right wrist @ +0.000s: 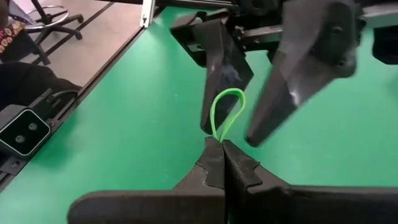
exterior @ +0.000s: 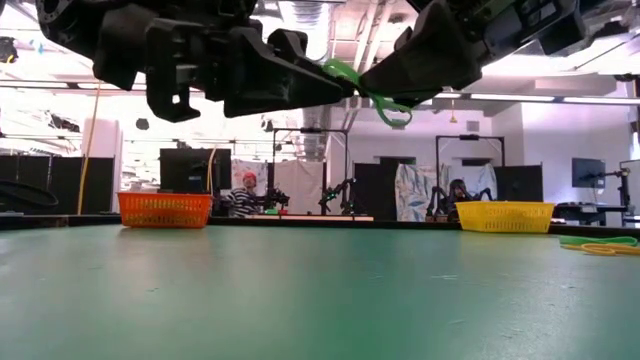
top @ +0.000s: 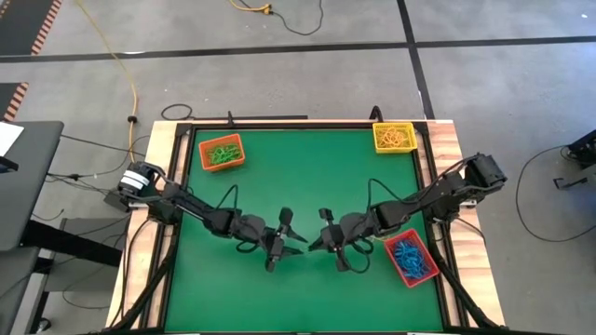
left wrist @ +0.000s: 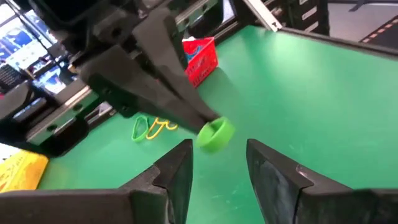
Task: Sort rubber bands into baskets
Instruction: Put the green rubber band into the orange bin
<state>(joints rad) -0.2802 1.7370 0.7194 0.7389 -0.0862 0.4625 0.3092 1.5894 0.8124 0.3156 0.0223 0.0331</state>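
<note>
Below frame centre in the high view, a handover: right gripper [right wrist: 222,146], jaws pressed together, pinches a green rubber band [right wrist: 225,112] between left gripper's [left wrist: 219,163] spread fingers; next, left must close, then carry it to the orange basket [top: 223,153]

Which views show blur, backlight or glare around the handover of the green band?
Low view: both arms are dark silhouettes against bright ceiling lights, the green band still readable between them. Left wrist view: the band and right pincer are soft, motion-blurred. Right wrist view: sharp on the band, with slight sheen on the left pincer's fingers. High view: even light, no glare.
</note>
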